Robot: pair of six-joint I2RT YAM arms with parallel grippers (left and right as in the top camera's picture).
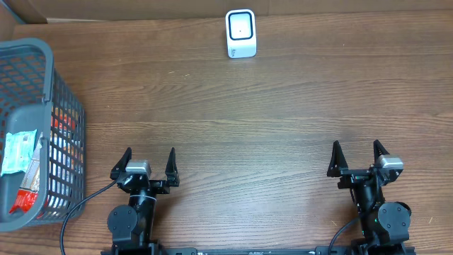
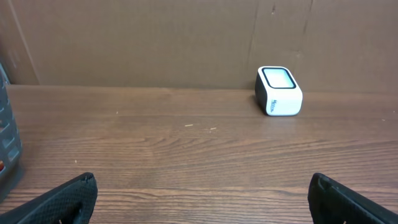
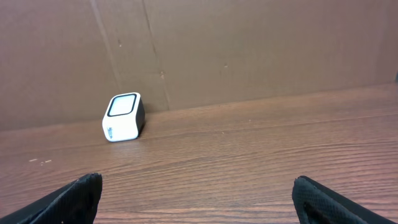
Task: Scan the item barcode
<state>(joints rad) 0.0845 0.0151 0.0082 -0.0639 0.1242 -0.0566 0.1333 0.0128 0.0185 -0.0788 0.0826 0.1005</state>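
Note:
A small white barcode scanner (image 1: 241, 32) with a pale, dark-rimmed window stands at the table's far edge, against the cardboard wall; it also shows in the left wrist view (image 2: 279, 91) and the right wrist view (image 3: 124, 117). Packaged items (image 1: 19, 153) lie inside the grey basket (image 1: 68, 113) at the far left; a light blue-white packet and a red one (image 1: 21, 200) show. My left gripper (image 1: 148, 159) stands open near the front edge, nothing between its fingers (image 2: 68, 198). Toward the front right, my right gripper (image 1: 357, 151) is open too, its fingers (image 3: 78, 194) wide apart over bare wood.
The basket's corner (image 2: 7, 143) shows at the left edge of the left wrist view. A brown cardboard wall (image 2: 186, 43) runs along the back of the wooden table (image 1: 233, 120). Both arm bases sit at the front edge.

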